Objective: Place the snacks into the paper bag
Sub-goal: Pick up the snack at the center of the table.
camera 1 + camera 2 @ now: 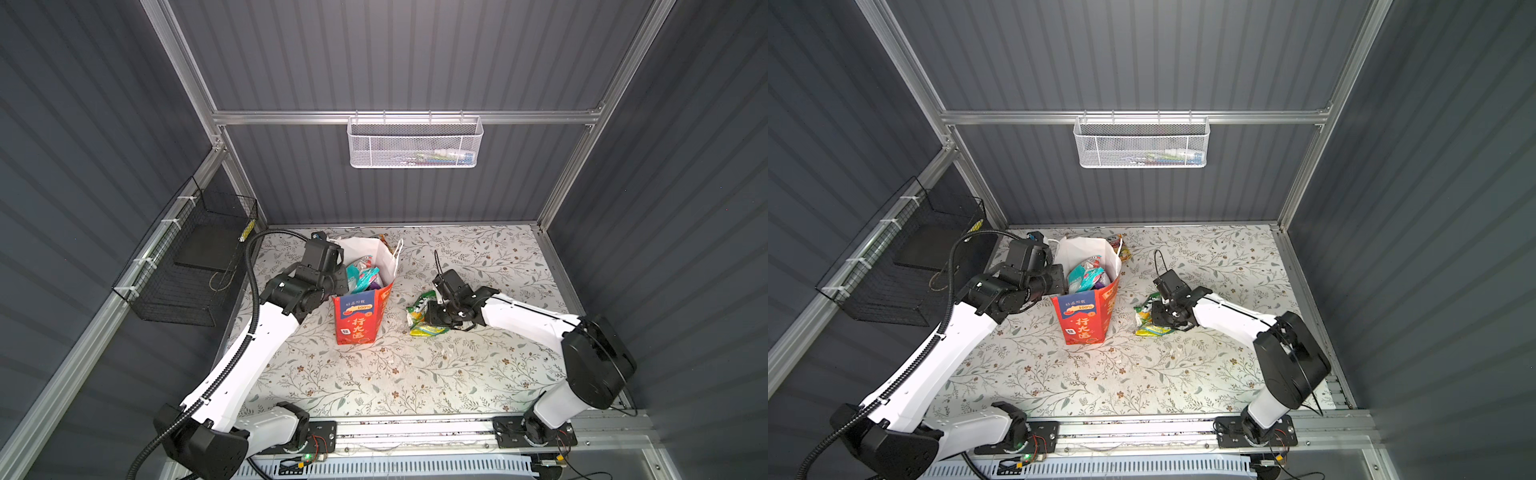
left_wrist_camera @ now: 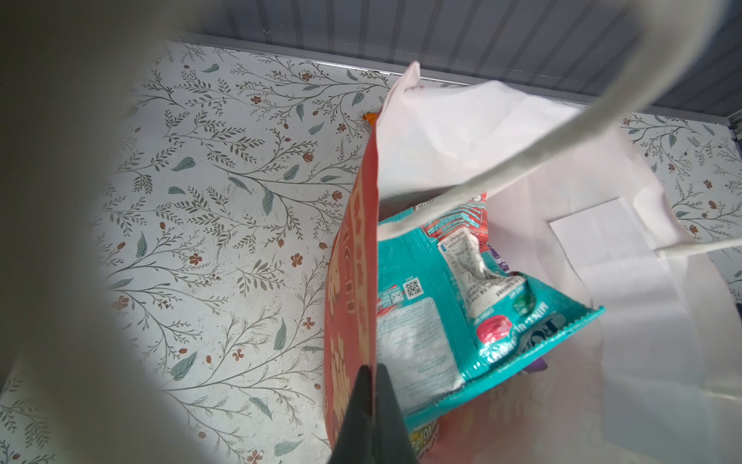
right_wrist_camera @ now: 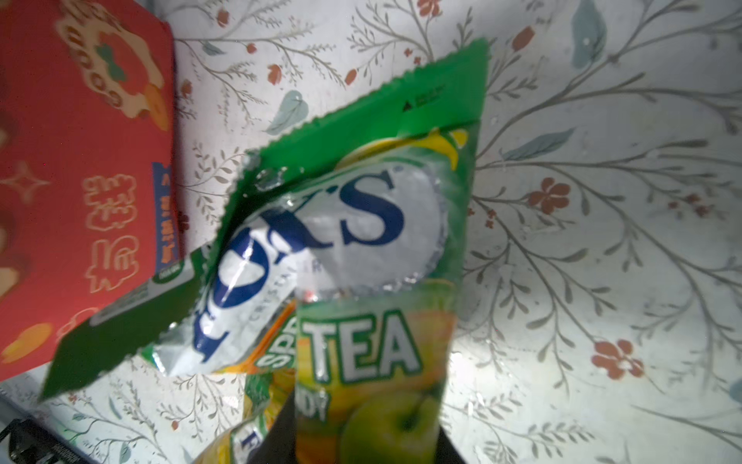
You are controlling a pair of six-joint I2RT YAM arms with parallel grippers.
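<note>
Green packet (image 1: 428, 330) lies under our low-stretched right claw (image 1: 434, 316), grip unclear; our left claw (image 2: 371, 405) pinches the paper bag (image 1: 357, 320) rim.

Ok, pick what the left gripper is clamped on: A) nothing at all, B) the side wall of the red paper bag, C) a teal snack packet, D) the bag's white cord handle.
B: in the left wrist view the left gripper is shut on the side wall of the red paper bag at its rim, and the teal packet lies ungripped inside.
</note>
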